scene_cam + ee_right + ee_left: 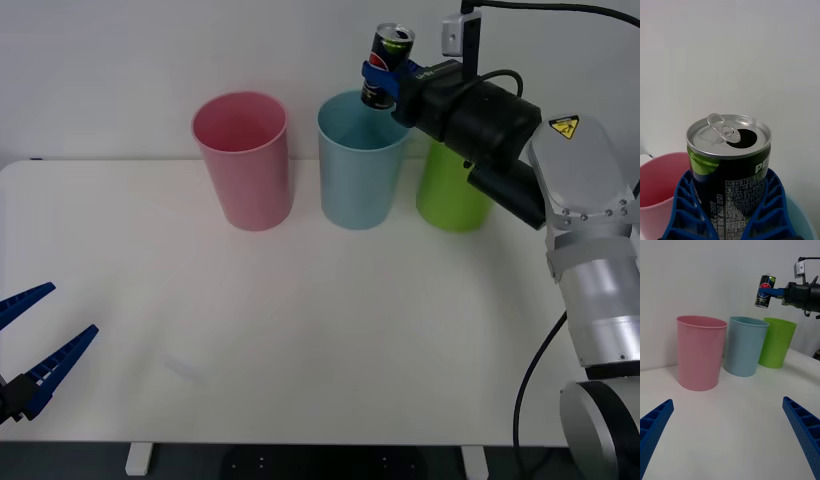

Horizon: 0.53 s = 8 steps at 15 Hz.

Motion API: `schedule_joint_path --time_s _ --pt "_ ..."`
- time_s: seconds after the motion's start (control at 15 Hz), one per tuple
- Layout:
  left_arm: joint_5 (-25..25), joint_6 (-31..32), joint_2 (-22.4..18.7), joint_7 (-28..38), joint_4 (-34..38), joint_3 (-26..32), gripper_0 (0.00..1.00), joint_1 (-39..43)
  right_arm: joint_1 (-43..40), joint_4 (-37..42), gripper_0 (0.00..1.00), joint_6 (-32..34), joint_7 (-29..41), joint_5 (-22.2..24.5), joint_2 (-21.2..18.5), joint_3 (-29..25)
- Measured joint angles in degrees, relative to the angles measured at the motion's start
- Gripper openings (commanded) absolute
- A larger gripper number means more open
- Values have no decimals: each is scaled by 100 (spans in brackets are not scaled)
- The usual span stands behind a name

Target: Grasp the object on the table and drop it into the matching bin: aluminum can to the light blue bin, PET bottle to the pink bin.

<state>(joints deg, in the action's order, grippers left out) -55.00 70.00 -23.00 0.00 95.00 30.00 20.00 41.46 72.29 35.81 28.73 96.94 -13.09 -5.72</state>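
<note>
White table (300, 330) below, the right gripper (383, 82) clamps its jaws on the aluminum can (388, 62) above the light blue bin (360, 170); left gripper (35, 345) gapes low.

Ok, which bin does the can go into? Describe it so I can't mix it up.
At the far edge of the white table stand three tall plastic bins in a row. Take the middle one, the light blue bin, under the can held in the right tool. Pink stands on its left, lime green on its right.

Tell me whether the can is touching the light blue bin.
Apart. In the left wrist view the can, held in the right claw, hangs above the light blue bin, with bare wall visible between the can's base and the rim.
</note>
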Motion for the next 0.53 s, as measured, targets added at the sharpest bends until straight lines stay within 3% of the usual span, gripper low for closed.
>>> schedule_joint_path --time_s 0.53 --pt "0 0 0 0 0 0 100 0 421 -793 0 -806 -264 290 430 -17"
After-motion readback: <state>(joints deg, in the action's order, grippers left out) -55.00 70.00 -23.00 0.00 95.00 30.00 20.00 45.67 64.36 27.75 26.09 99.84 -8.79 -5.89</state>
